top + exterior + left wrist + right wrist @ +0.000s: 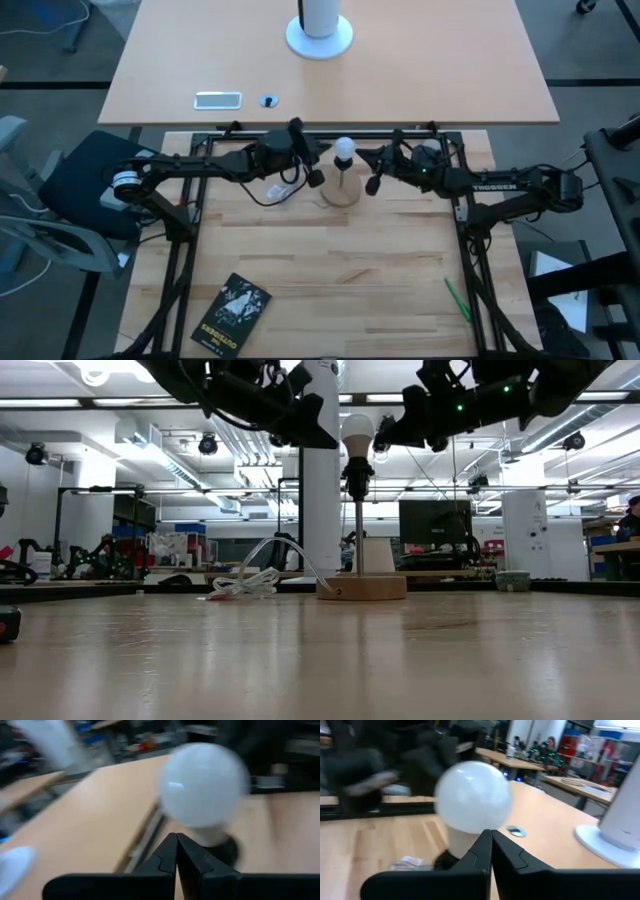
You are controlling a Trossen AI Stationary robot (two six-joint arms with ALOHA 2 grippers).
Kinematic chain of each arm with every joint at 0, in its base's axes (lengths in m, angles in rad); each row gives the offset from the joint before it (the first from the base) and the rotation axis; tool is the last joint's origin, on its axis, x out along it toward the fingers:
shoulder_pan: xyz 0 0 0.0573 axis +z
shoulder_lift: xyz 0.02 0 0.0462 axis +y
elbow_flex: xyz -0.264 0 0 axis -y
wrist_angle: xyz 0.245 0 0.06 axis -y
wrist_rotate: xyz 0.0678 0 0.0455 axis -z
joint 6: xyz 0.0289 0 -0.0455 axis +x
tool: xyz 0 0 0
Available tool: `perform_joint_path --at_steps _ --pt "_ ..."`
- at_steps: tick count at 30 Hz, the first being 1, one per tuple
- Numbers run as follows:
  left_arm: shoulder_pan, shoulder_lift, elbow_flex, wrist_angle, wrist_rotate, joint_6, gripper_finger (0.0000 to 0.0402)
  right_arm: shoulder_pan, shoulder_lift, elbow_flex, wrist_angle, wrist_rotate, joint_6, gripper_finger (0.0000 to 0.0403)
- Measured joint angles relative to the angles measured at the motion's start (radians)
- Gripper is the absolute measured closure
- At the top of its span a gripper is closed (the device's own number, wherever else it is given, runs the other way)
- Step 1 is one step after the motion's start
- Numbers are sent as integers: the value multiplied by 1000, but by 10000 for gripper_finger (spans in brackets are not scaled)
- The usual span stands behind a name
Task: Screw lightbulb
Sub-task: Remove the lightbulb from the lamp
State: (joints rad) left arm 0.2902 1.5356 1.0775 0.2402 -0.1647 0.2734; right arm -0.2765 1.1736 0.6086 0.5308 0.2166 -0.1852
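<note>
i see the lightbulb upright in its stand, between both arms; left gripper and right gripper pinched together, empty, about equally near.

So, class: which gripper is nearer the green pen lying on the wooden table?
Right. The right gripper is shut beside the lightbulb, on the same side as the green pen. The left gripper is shut across the bulb, farther away.

The lightbulb sits atop a stand between my left gripper and right gripper, apparently untouched.
</note>
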Motion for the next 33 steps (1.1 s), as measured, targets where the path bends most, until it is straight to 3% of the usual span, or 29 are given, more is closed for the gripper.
perform_joint_path --at_steps 4,10,14,17,30,33 --pt "-11 -11 -2 -39 60 -3 401 -2 -14 -1 -9 22 -9 403" --pt "-9 -35 -1 -9 -37 45 401 12 -71 -1 -43 12 -9 403" --pt "9 -17 0 59 -42 54 401 30 -94 -1 -40 -94 10 403" --pt "11 -3 0 64 8 62 401 31 -75 3 -35 -117 26 403" --pt "-16 -33 2 -84 81 66 401 16 -40 3 -39 49 -2 403" --pt "-17 -54 0 -94 65 61 402 16 -61 3 -78 7 -7 403"
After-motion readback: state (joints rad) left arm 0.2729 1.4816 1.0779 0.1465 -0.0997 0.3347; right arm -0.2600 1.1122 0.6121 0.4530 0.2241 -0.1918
